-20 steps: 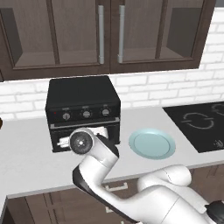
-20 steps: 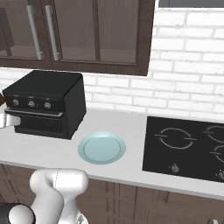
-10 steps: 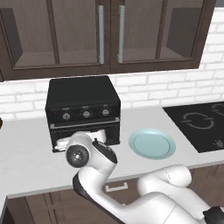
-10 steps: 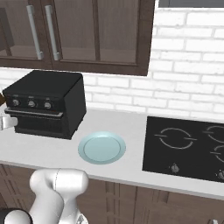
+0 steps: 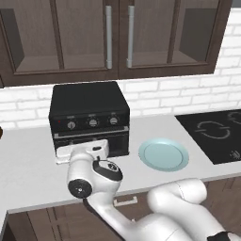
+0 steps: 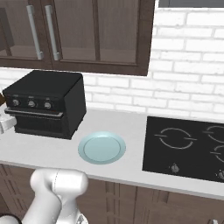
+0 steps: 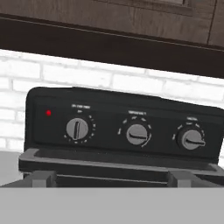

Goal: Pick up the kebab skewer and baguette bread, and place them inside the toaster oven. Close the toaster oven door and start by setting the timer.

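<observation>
A white counter [image 5: 28, 155] is seen below dark wall cabinets [image 5: 117, 37], with a black cooktop [image 6: 183, 146] toward three o'clock in the right base view. The toaster oven [image 5: 89, 115] is placed at the back of the counter, at about ten o'clock from a pale blue plate [image 5: 163, 154] that lies just beside it. The toaster oven door [image 6: 41, 122] appears raised and shut in the right base view, though its lower edge is hidden by the arm in the left base view. The kebab skewer and the baguette bread cannot be made out, so whether they are inside cannot be told. The gripper [image 7: 109, 179] is held level just before the oven front, its fingertips [image 7: 41, 178] spread wide apart and holding nothing. Three silver knobs are faced: a left knob [image 7: 77, 129] beside a red light [image 7: 48, 113], a middle knob [image 7: 137, 134] and a right knob [image 7: 191, 139]. The labels are too blurred to be read, so the timer knob should be confirmed first. The chosen knob is best centred between the fingers, closed on squarely, then turned about its own axis without pushing the oven back.
</observation>
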